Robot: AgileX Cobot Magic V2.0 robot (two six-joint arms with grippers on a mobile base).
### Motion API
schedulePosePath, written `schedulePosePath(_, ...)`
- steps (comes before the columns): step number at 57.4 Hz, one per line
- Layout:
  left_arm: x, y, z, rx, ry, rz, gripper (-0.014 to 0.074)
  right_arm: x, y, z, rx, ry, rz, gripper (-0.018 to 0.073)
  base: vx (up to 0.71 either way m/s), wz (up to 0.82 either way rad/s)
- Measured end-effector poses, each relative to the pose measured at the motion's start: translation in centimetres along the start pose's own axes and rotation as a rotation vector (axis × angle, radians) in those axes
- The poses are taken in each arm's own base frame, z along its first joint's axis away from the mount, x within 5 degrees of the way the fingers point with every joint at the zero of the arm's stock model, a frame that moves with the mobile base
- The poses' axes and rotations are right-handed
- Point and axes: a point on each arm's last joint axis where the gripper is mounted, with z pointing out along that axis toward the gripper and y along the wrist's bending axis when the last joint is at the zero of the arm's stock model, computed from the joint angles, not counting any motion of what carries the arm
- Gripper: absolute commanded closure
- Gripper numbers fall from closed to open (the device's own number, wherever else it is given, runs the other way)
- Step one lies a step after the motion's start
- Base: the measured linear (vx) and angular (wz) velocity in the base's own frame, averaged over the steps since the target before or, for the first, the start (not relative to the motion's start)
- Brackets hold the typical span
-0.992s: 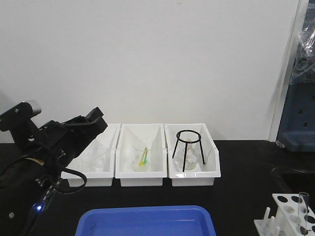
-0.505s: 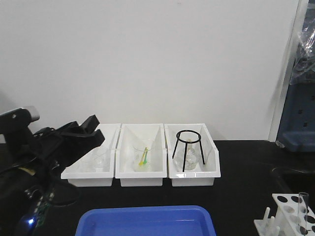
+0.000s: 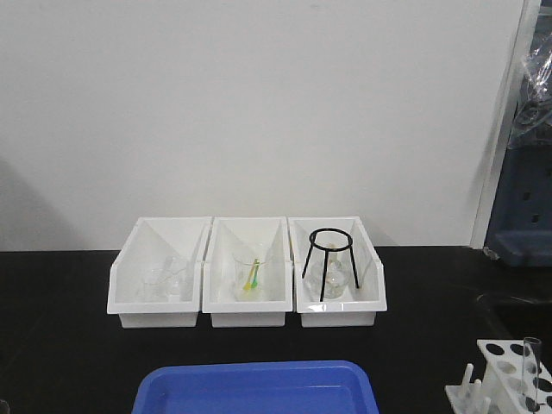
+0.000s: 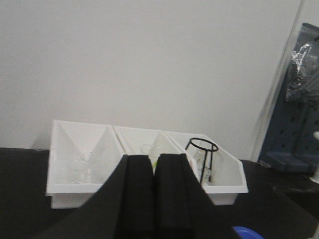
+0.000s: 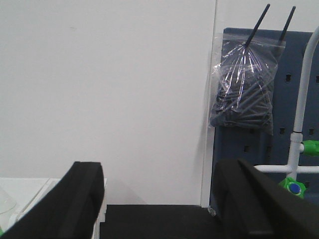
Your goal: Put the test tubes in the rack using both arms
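Left gripper (image 4: pixel 154 199) jaws pressed together, right gripper (image 5: pixel 159 199) spread; next tube needs upright seating in rack (image 3: pixel 509 379).

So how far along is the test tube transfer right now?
Done: one test tube stands in the rack at the front view's lower right. In hand: nothing; the left end effector is shut and empty, the right end effector is open and empty, both facing the wall. Left: unclear, since no loose tubes show and the rack's other visible holes look empty.
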Motion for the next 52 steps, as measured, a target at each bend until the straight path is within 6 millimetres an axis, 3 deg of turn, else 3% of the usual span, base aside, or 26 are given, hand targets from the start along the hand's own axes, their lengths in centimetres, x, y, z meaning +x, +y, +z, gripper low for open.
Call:
schedulePosePath(9,2.0,2.1,-3.5,-0.107,-0.075,0.053,0.0601,0.0,0.0,0.0,0.0,0.0,0.0,0.0049,0.0,0.0)
schedulePosePath(18,4.6,3.6,-5.6,-0.217,-0.079,0.07,0.0599,0.0,0.0,0.0,0.0,0.001,0.0,0.0049,0.0,0.0)
schedulePosePath(35,6.2,3.6,-7.8,-0.284,0.01,0.18,0.0598,0.0,0.0,0.0,0.0,0.001,0.0,0.0049,0.0,0.0)
schedulePosePath(43,6.8,3.7,-8.0,-0.287,0.085,0.291,0.0598,0.0,0.0,-0.1,0.002,0.005,0.0,0.0049,0.0,0.0)
schedulePosePath(52,6.9,3.7,-8.1,-0.289,0.094,0.287,0.0598,0.1,0.0,-0.1,0.003,0.011,0.0,0.0049,0.0,0.0)
